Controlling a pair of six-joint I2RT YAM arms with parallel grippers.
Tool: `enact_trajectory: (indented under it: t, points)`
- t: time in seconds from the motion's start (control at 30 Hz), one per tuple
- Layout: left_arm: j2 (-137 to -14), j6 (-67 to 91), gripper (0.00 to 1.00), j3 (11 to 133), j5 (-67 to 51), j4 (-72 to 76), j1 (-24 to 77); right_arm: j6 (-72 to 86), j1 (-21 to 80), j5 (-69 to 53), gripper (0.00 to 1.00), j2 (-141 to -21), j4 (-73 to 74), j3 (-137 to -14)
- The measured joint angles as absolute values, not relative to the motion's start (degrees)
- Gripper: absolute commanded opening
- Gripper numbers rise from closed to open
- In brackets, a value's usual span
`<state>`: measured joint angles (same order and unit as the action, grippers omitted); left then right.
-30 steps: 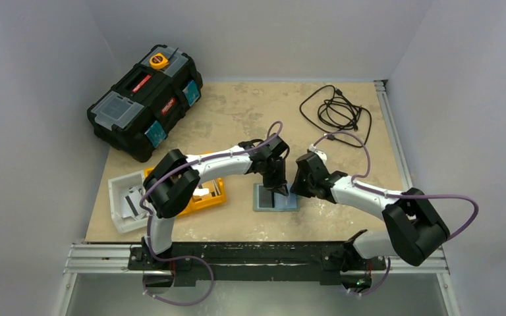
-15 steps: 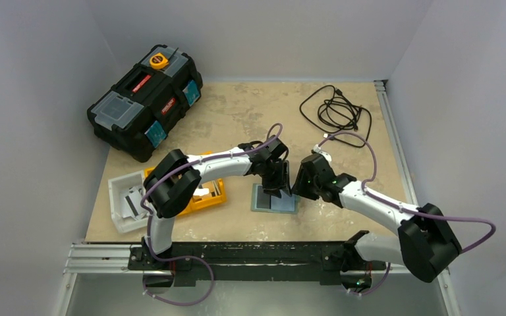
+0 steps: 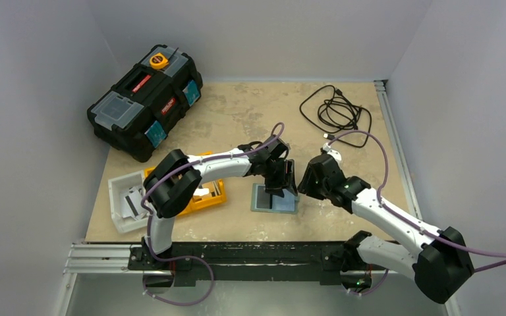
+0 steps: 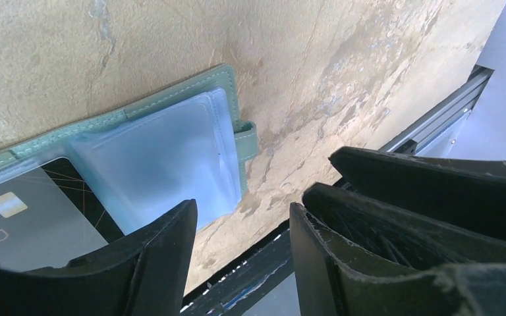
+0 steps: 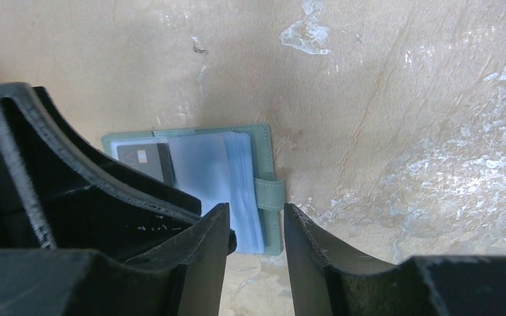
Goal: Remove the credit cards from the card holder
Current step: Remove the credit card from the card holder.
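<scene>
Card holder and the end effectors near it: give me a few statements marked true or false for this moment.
1. The card holder lies open on the table. True.
2. A dark card shows inside it. True.
3. The left end effector is clamped on a card. False: its jaws stand apart with nothing between them.
4. The black cable lies across the card holder. False: it lies at the table's far right, apart from it.
</scene>
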<state>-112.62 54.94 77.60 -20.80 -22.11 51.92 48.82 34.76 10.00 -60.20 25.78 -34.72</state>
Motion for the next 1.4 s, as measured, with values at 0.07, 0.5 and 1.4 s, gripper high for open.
enact_trajectory:
  t: [0.07,0.5,1.4]
  points:
    - [-112.5,54.9,0.52,77.6,-20.6,-22.0,51.8,48.6,34.8,10.2,0.37,-59.1,26.0,-34.8]
    - [-96.9,51.3,0.24,67.2,-13.5,-27.4,43.2,48.4,39.3,3.6,0.36,-63.6,18.5,-35.8]
    - [-102.4,49.9,0.0,61.6,-16.1,-24.5,40.9,48.6,40.8,-6.7,0.38,-83.2,2.5,-36.9]
